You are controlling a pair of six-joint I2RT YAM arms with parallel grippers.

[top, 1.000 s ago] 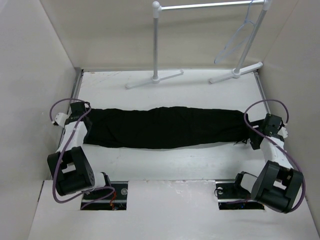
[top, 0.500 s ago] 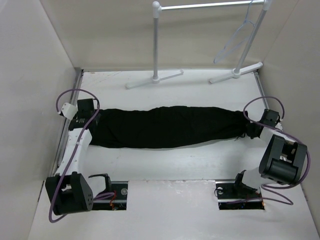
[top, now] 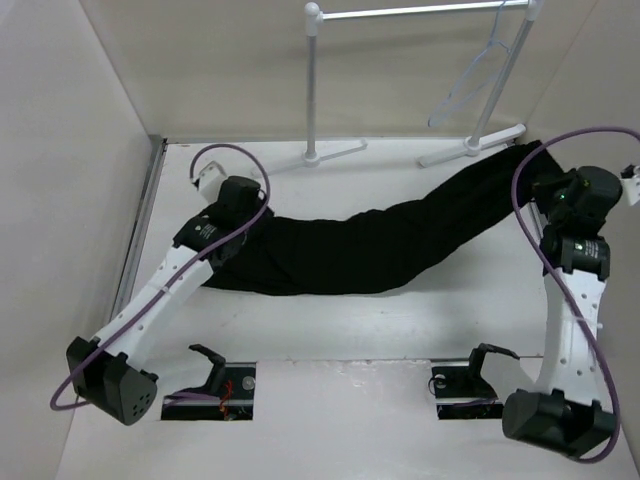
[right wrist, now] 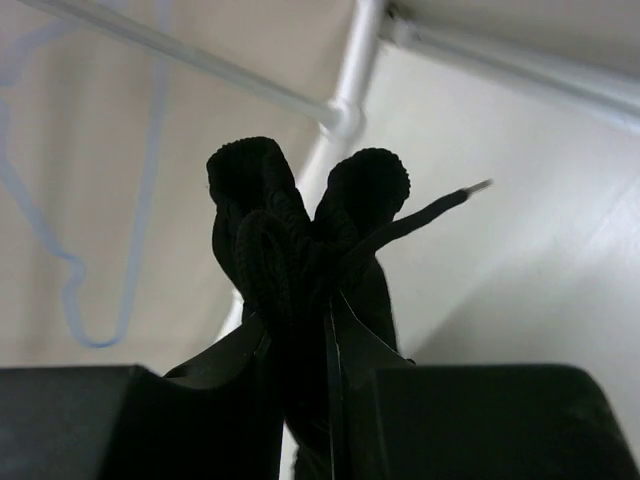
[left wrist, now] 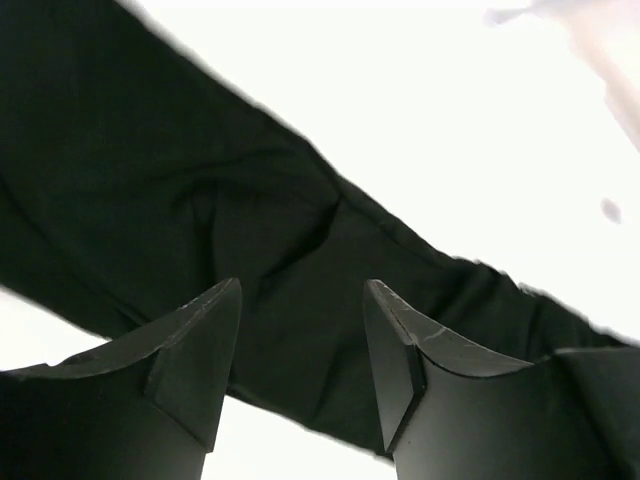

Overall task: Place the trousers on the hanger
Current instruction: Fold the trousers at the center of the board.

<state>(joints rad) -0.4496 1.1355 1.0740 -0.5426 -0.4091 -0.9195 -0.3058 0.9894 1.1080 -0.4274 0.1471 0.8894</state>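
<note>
Lift stage. My right gripper [right wrist: 300, 335] is clamped on the trousers [top: 380, 245] at the bunched waist, with the drawstring [right wrist: 440, 205] poking out past the fingertips. The hanger [right wrist: 60, 250] hangs up-left of it. My left gripper [left wrist: 300, 300] is apart, holding nothing, cloth directly below. Next I need to fold the waist over toward the legs. The fabric is black and limp, mostly on the table [top: 400, 320].

The left arm [top: 160, 290] and right arm [top: 565, 320] are alike: slim white links joined by bulky black joint housings, each with a black block at the base. A thin purple left cable [top: 232, 148] runs along the left arm in loose loops, and a matching right cable [top: 585, 130] runs along the other. The left claw [left wrist: 300, 300] has two matte black, wedge-shaped fingers [left wrist: 190, 350] with bevelled tips. The right claw [right wrist: 300, 335] has the same flat black pair.
</note>
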